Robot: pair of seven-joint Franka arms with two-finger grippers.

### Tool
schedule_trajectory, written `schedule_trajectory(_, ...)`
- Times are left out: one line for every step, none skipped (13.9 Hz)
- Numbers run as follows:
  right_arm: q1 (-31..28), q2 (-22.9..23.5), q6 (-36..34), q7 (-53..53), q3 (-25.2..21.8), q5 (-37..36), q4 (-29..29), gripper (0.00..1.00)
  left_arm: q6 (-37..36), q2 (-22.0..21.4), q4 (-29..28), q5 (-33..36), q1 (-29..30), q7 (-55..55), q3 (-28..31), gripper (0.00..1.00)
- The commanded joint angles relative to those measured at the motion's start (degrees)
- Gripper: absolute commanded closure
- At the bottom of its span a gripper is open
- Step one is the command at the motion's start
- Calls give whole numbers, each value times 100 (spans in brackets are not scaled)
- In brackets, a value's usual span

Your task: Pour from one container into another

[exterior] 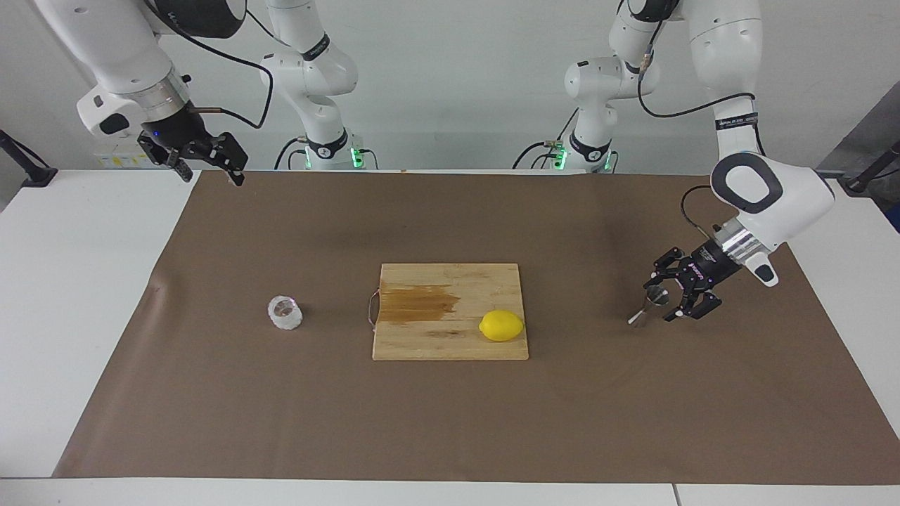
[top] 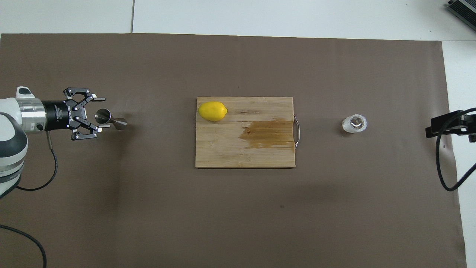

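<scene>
The steel hourglass jigger stands on the brown mat toward the left arm's end of the table. My left gripper lies low and tilted beside it. Its fingers are open on either side of the jigger's upper cone, with small gaps still showing. The bumpy clear glass cup sits alone on the mat toward the right arm's end. My right gripper waits raised and open over the mat's edge at that end, well away from the cup.
A wooden cutting board with a dark wet stain lies at the mat's middle, between cup and jigger. A lemon rests on its corner nearest the jigger. A black cable trails from the left wrist.
</scene>
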Motion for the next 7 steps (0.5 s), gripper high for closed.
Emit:
schedule_trajectory(18,-79,-63,-52,-39,23,-67,0,141,21,-45,-83,-80,-9,55,18)
schedule_trajectory(18,-79,-63,-52,-39,31,-67,0,159,30,-45,-82,-80,-9,55,20)
schedule_trajectory(18,-79,-63,-52,-39,31,-59,0,176,30,-45,-82,-80,-9,55,20)
schedule_trajectory(27,-79,-63,-52,-39,23,-59,0,176,30,-45,-82,-80,0,55,23)
schedule_trajectory(27,-79,-63,-52,-39,31,-59,0,176,30,-45,-82,-80,-9,55,26)
schedule_trajectory(18,-79,-63,-52,-39,31,-67,0,176,30,-45,-82,-80,-9,55,30)
schedule_trajectory(27,-79,-63,-52,-39,31,-59,0,185,30,-45,-82,-80,-9,55,34)
